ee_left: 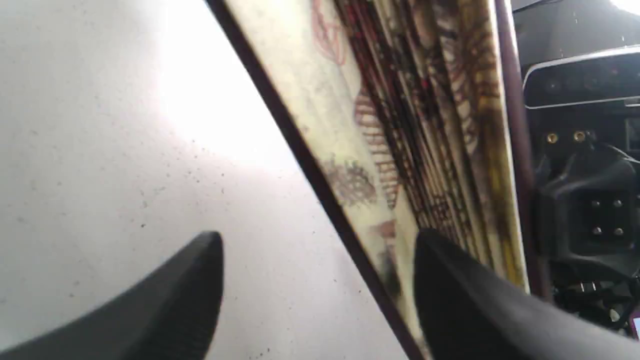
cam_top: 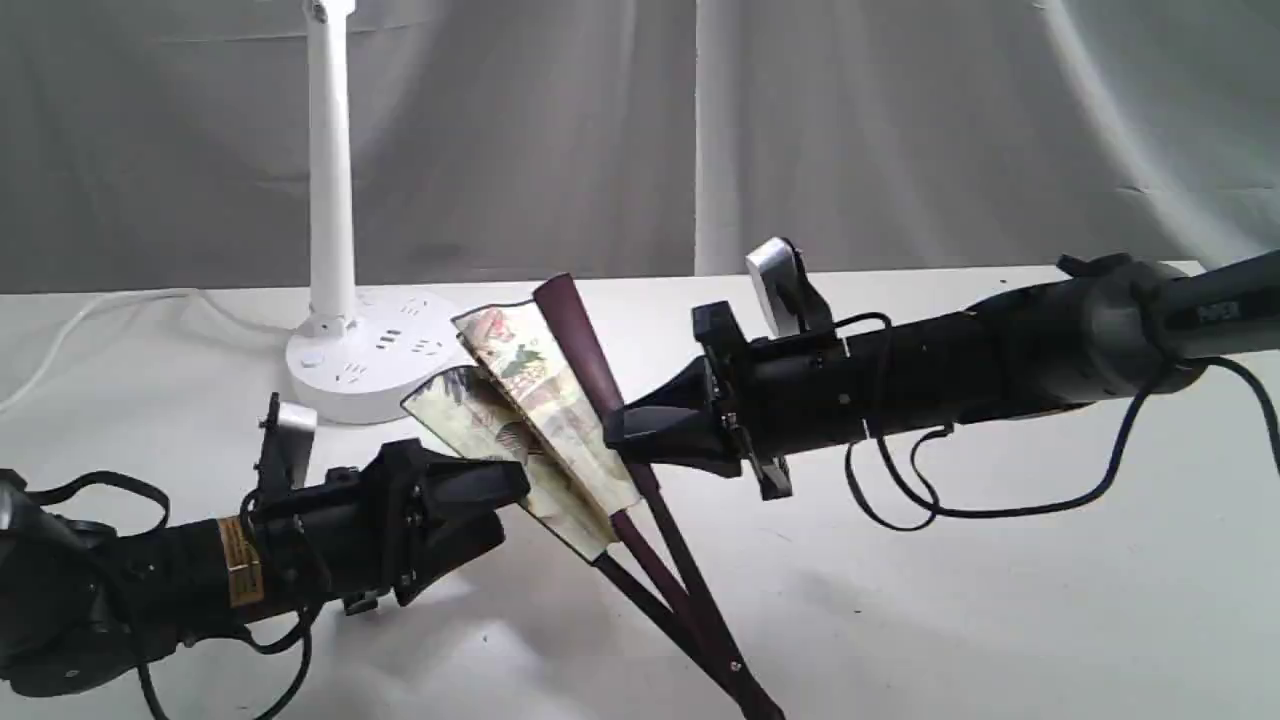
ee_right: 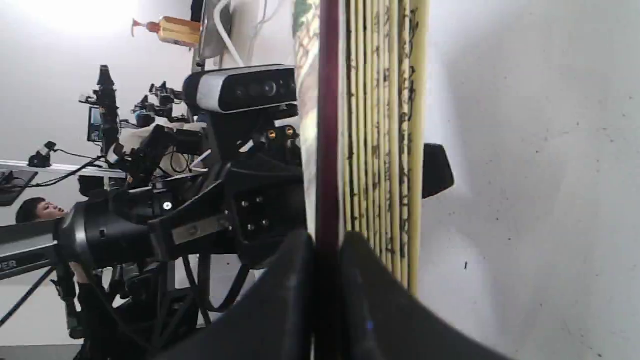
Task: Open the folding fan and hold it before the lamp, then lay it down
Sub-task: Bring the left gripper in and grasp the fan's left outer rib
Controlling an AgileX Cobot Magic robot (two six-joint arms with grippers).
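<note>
The folding fan (cam_top: 530, 400) stands partly spread and tilted above the white table, its pivot low near the front edge. My right gripper (cam_top: 620, 435) is shut on the upper maroon guard (ee_right: 327, 150), with the cream pleats (ee_right: 385, 125) stacked beside it. My left gripper (cam_top: 505, 505) is open. In the left wrist view its two fingers (ee_left: 200, 290) sit wide apart, with the fan's lower dark guard (ee_left: 320, 200) running between them and painted paper (ee_left: 400, 125) beside the far finger. The white lamp (cam_top: 330, 200) rises behind the fan on its round socket base (cam_top: 370, 360).
The lamp's white cord (cam_top: 60, 340) trails off to the left across the table. A grey curtain hangs behind. A black cable (cam_top: 1000, 510) loops under my right arm. The lamp base sits close behind the fan's upper edge.
</note>
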